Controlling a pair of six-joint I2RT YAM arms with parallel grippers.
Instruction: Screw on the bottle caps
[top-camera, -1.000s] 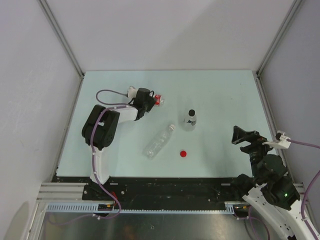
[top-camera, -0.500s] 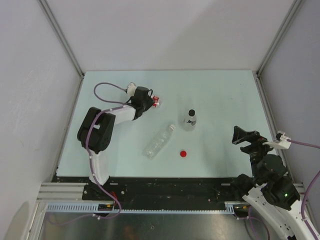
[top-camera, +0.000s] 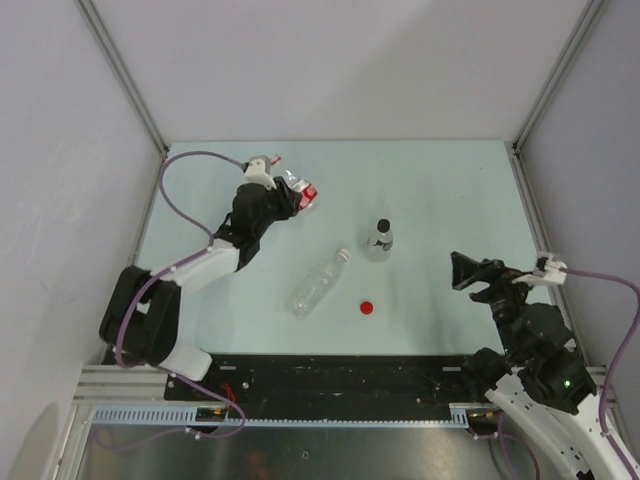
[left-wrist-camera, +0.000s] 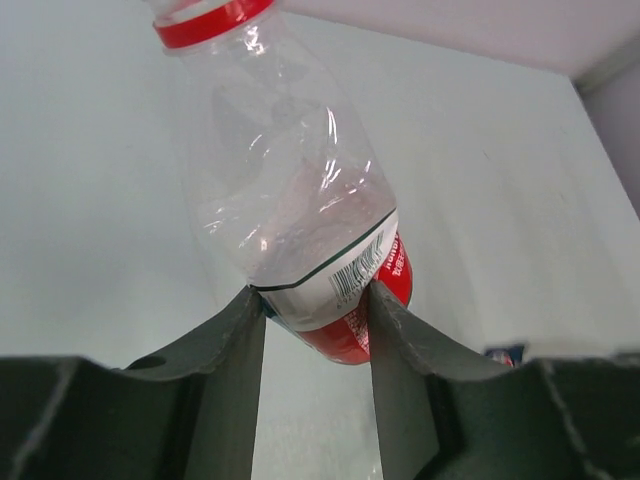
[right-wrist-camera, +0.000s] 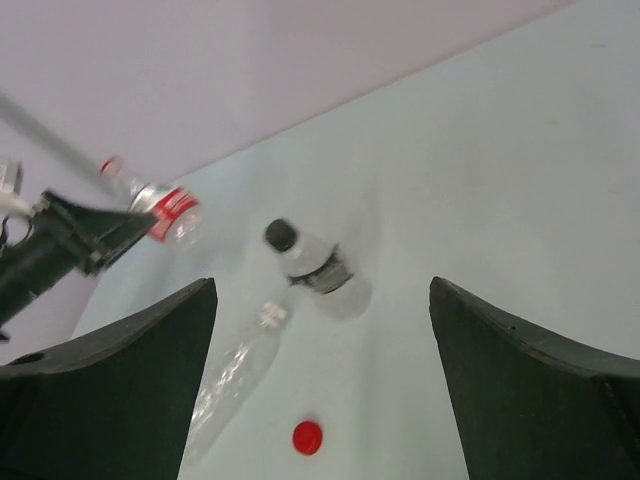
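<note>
Left arm's been swinging up and back over the last second, so the labelled bottle (left-wrist-camera: 290, 180) is now hanging in the air over the left-centre of the worktop (top-camera: 440, 190) instead of sitting down low. It's tilting with the neck pointing up toward the wrist camera. The left end effector (left-wrist-camera: 315, 295) is pinching it down at the label end, one finger on each side.

Handling-wise, I'm guessing it's empty and weighing next to nothing. Those thin crinkly walls are going to dent if squeezed hard, and they're probably slick too. Grabbing low on the body like this is leaving the neck free, which is what you want for capping. I'd be worrying about it spinning in the grip once the twisting starts, though.

Looks: clear plastic, a bit dented, red-and-white label near the base, red band at the neck. Can't tell if that band is a cap or just the ring.

Meanwhile the loose red cap (top-camera: 367, 307) is sitting on the worktop toward the front, near the clear bottle (top-camera: 316, 285) that's lying on its side. Further back the black-capped bottle (top-camera: 380, 238) is standing upright. Off to the right, the right end effector (right-wrist-camera: 320, 288) is hovering with its fingers spread wide, holding nothing.
</note>
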